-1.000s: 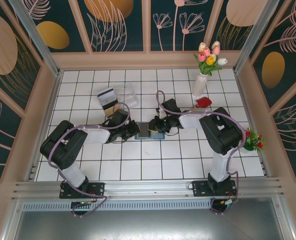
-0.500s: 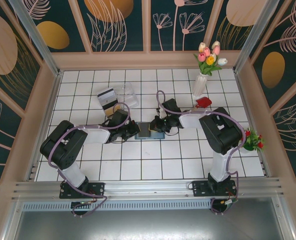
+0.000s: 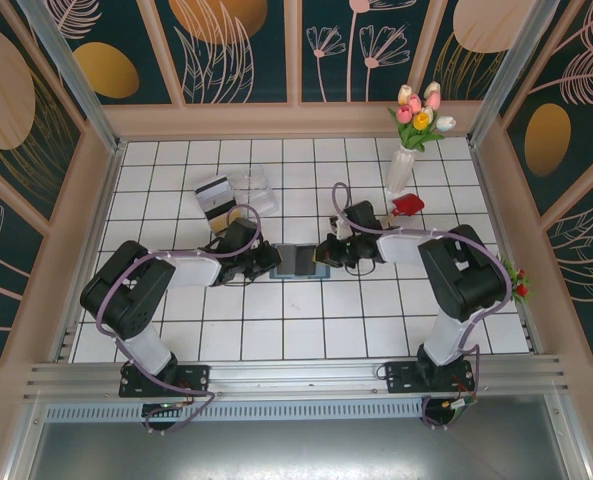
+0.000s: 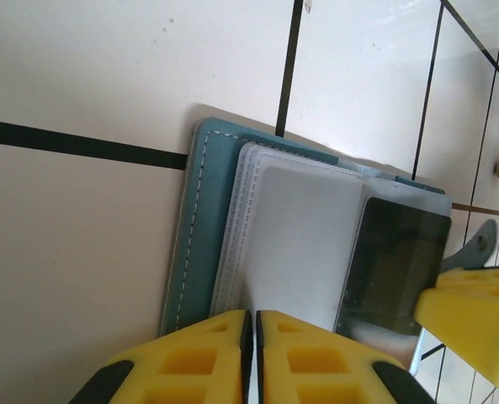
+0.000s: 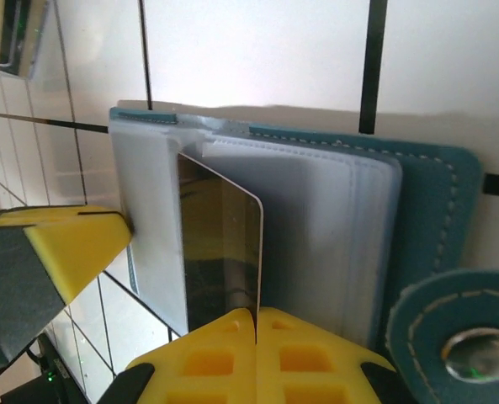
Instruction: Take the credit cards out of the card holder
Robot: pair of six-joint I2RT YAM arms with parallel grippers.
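Observation:
The teal card holder (image 3: 298,262) lies open on the tiles between both grippers, its greyish pockets up. In the left wrist view my left gripper (image 4: 250,316) is opening slightly at the near edge of the card holder (image 4: 200,219). My right gripper (image 5: 256,313) is shut on a dark glossy credit card (image 5: 220,252) that stands on edge, partly out of the card holder (image 5: 434,202). That card (image 4: 392,269) also shows in the left wrist view. Two more credit cards, one white-grey (image 3: 213,190) and one tan (image 3: 219,212), lie at the back left.
A clear plastic box (image 3: 255,189) sits beside the loose cards. A white vase of tulips (image 3: 401,170) and a red object (image 3: 408,204) stand behind the right arm. A small flower pot (image 3: 511,280) is at the right edge. The holder's snap strap (image 5: 451,345) lies near my right fingers.
The right arm has drawn back to the right, its elbow swinging outward, with the card held in its jaws. The left arm and the card holder stay where they were.

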